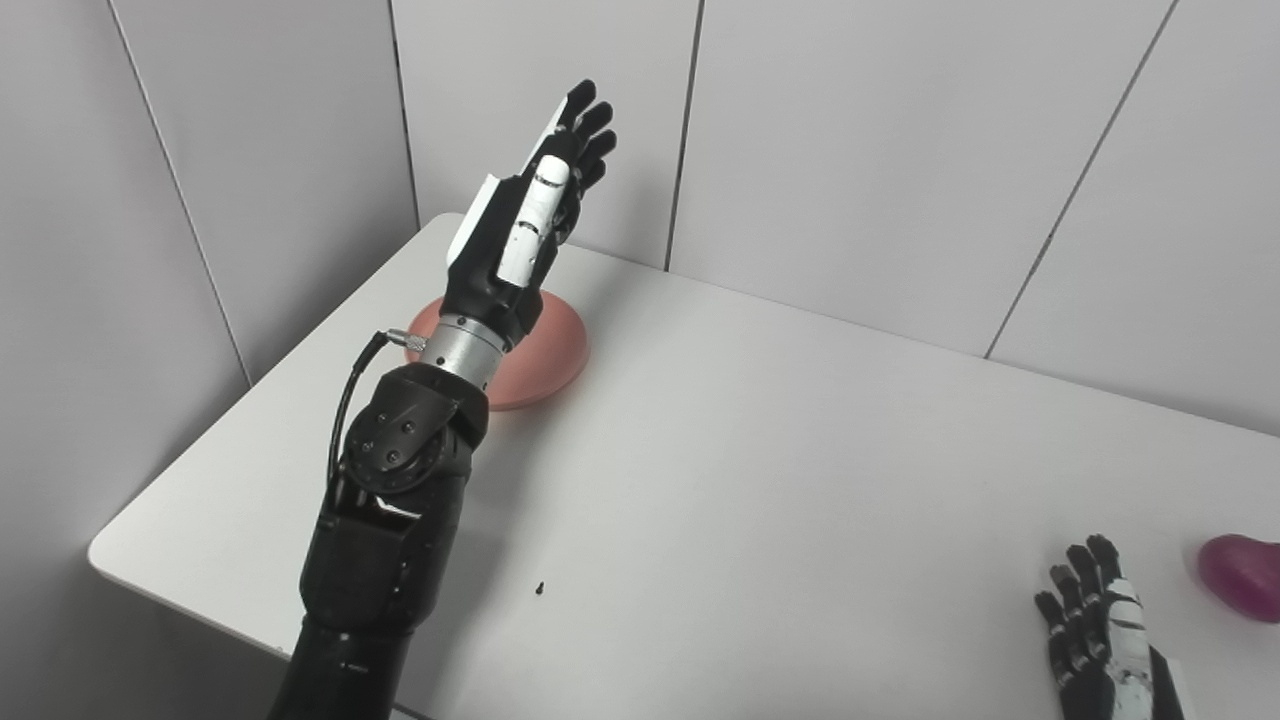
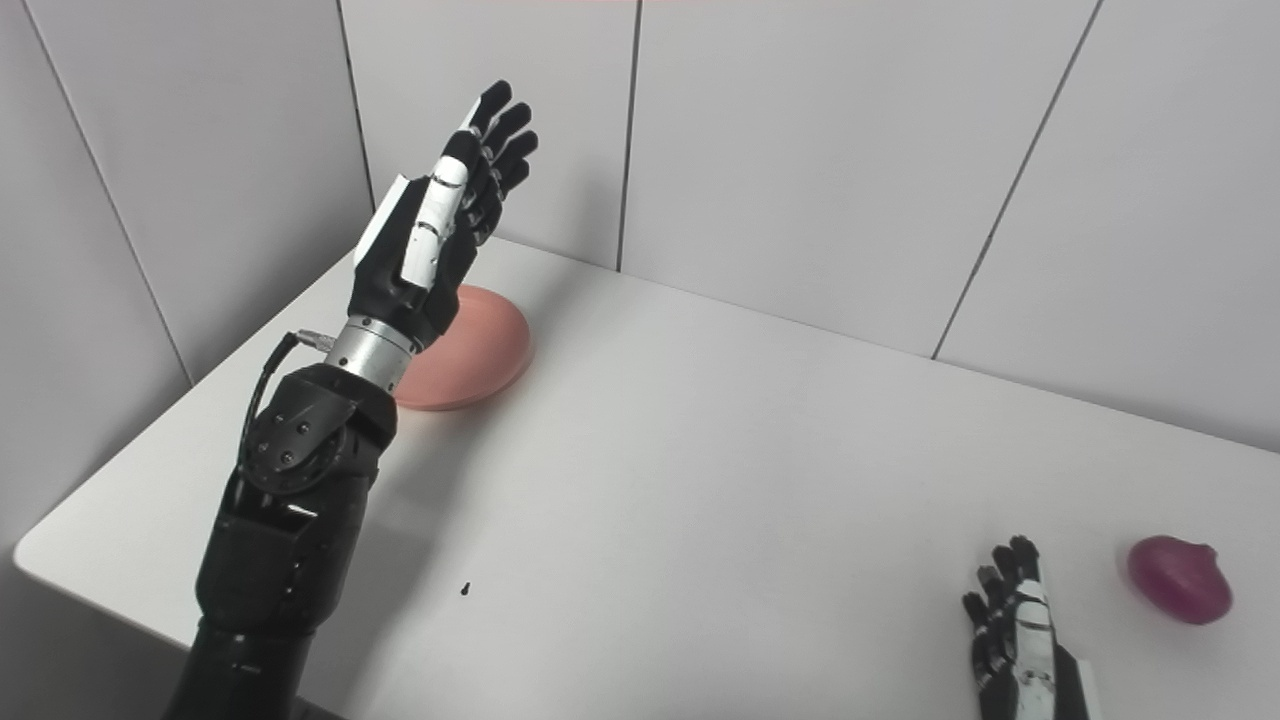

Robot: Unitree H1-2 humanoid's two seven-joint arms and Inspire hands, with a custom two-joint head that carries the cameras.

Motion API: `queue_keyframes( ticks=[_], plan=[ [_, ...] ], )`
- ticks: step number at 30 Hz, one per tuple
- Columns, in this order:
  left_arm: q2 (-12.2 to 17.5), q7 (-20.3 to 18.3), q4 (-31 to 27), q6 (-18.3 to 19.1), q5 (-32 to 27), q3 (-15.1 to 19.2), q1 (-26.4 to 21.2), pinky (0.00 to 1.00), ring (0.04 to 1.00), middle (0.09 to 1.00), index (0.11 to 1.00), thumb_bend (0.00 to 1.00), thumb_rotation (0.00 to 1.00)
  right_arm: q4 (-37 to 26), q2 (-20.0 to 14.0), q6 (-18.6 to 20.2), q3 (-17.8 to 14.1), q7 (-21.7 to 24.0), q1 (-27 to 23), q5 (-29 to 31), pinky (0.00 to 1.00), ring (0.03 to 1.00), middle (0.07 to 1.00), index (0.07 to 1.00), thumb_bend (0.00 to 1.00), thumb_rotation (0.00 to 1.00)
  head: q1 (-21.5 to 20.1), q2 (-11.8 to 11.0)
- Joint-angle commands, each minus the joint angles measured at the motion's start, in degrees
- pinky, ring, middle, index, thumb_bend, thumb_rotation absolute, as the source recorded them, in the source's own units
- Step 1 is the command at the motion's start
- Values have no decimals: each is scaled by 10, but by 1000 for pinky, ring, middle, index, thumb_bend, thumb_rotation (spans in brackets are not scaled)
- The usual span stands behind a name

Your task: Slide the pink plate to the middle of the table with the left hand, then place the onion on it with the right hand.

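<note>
The left hand [image 2: 430, 240], fingers spread and empty, hovers raised above the pink plate [image 2: 480, 350] at the counter's [image 2: 700, 480] far-left corner, while the right hand [image 2: 1015, 630], open too, rests just left of the onion [image 2: 1178, 578].

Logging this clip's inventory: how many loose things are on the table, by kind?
Plates: 1, the pink plate, far left.
Onions: 1, the purple onion, near right.
Small dark specks: 1.
Total: 3
</note>
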Motion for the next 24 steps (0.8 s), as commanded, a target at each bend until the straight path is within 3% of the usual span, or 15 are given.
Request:
queue_keyframes(
  ticks=[1, 4, 10, 19, 24],
  plan=[
    [19, -2, 4, 8, -38, 21, -36, 974, 949, 947, 941, 440, 1000, -8, 0, -25, -1, 7, -17, 3, 1000, 1000, 1000, 1000, 33, 1000, 1, 0],
    [33, 2, 19, 22, -65, 42, -50, 914, 922, 922, 911, 435, 1000, -7, -1, -25, -1, 7, -17, 1, 1000, 1000, 1000, 1000, 29, 1000, 1, -2],
    [70, 7, 62, 29, -95, 78, -69, 893, 910, 909, 901, 447, 1000, -10, 0, -19, 0, 6, -15, -1, 1000, 1000, 1000, 1000, 31, 1000, 3, -6],
    [130, -14, 182, -8, -126, 130, -94, 861, 880, 877, 862, 475, 1000, -13, 0, -15, -1, 5, -15, 2, 1000, 1000, 1000, 1000, 22, 1000, 7, -8],
    [149, -20, 234, -29, -128, 142, -100, 863, 866, 868, 850, 485, 1000, -15, -1, -12, 0, 5, -15, 2, 1000, 1000, 1000, 1000, 15, 1000, 8, -8]
  ],
)
